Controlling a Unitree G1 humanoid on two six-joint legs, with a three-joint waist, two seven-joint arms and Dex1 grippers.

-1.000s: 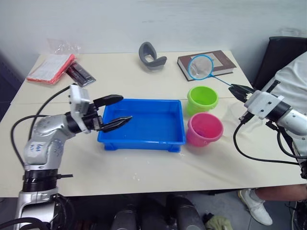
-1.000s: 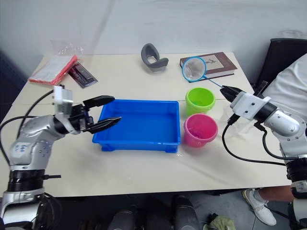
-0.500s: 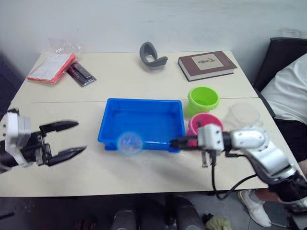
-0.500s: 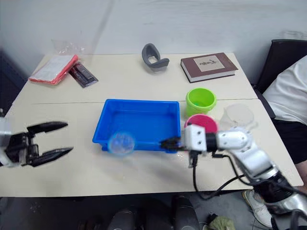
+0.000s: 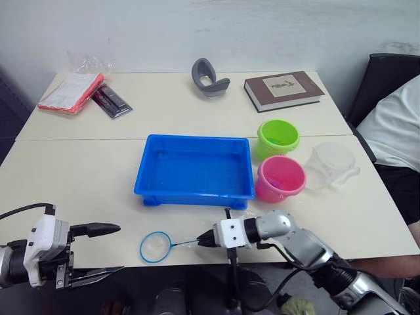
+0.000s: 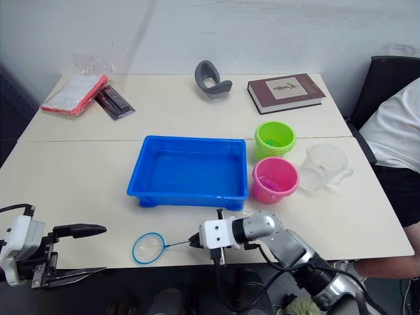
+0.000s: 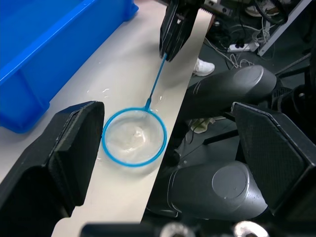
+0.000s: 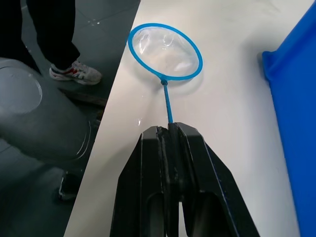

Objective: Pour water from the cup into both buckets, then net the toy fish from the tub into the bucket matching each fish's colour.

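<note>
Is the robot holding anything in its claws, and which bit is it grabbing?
The right claw pinches the net by the end of its thin stick handle. The left claw is open and holds nothing.

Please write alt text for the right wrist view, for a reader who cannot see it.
The right gripper is shut on the thin handle of the net, whose light blue hoop lies near the edge of the pale table. A corner of the blue tub shows beside it.

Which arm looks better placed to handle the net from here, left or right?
Right, probably. The right gripper is already shut on the net by its handle, the hoop lying at the table's near edge. The left gripper hangs open off that edge, holding nothing.
</note>
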